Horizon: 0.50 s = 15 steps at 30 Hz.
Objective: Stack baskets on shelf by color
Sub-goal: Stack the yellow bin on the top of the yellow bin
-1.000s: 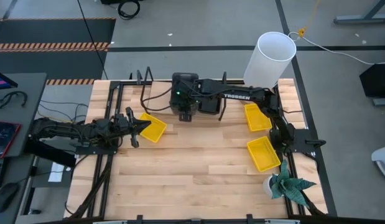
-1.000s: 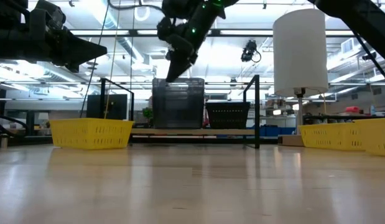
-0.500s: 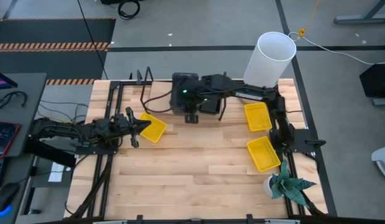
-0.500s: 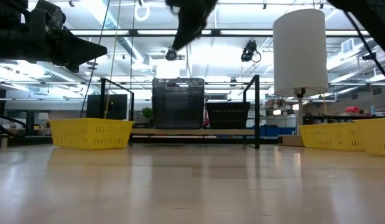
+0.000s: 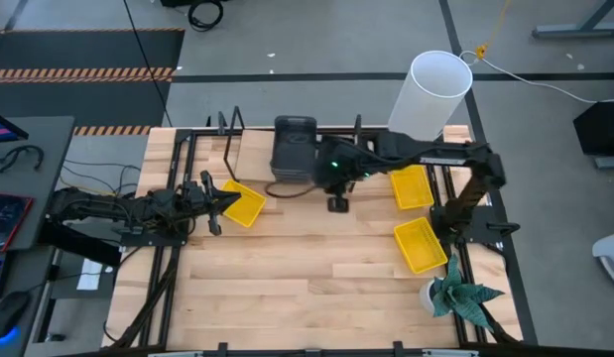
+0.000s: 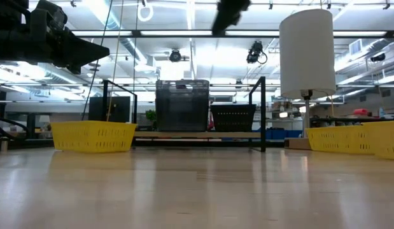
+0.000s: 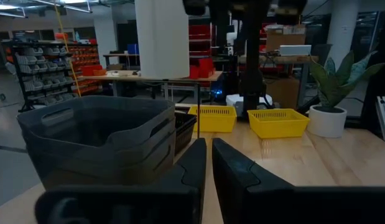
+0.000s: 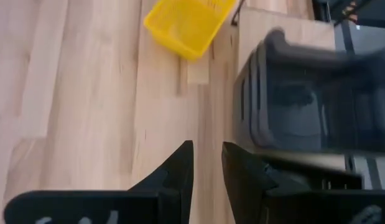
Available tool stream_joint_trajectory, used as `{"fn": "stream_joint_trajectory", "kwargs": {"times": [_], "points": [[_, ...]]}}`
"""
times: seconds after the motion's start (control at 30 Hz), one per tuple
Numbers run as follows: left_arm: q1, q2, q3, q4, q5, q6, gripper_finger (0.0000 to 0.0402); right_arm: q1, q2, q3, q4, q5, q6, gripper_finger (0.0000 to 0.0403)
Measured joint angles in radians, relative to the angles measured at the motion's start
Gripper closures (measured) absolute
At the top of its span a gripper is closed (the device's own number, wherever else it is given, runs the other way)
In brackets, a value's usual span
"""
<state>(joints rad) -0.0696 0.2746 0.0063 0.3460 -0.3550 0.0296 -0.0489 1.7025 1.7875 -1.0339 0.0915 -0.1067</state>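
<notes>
– Since a second ago the right pincer has swung away from the grey baskets toward the desk's middle, empty, and in the low view it has risen almost out of the top edge.

– Where do the baskets sit?

– Grey stack on the shelf at the desk's far edge, a black basket just beside it. One yellow basket lies near the left pincer; two more yellow ones lie along the right side.

– And the fingers?

– Right pincer: fingers slightly apart, nothing between them. Left pincer: fingers nearly together, holding nothing, hovering beside the left yellow basket.

– Anything else?

– A white cylinder on a stand behind the right yellow baskets, and a potted plant at the desk's near right corner.
</notes>
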Motion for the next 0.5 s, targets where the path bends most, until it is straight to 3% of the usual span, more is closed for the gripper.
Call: {"fn": "stream_joint_trajectory", "kwargs": {"times": [0.3, 0.5], "points": [[0.0, 0.0, 0.0, 0.0, 0.0, 0.0, 0.0376, 0.08, -0.193, -0.328, 0.005, -0.009, 0.087, 0.0314], [0.0, 0.0, 0.0, 0.0, 0.0, 0.0, 0.0371, 0.108, -0.241, -0.506, -0.003, -0.008, 0.09, 0.031]]}}
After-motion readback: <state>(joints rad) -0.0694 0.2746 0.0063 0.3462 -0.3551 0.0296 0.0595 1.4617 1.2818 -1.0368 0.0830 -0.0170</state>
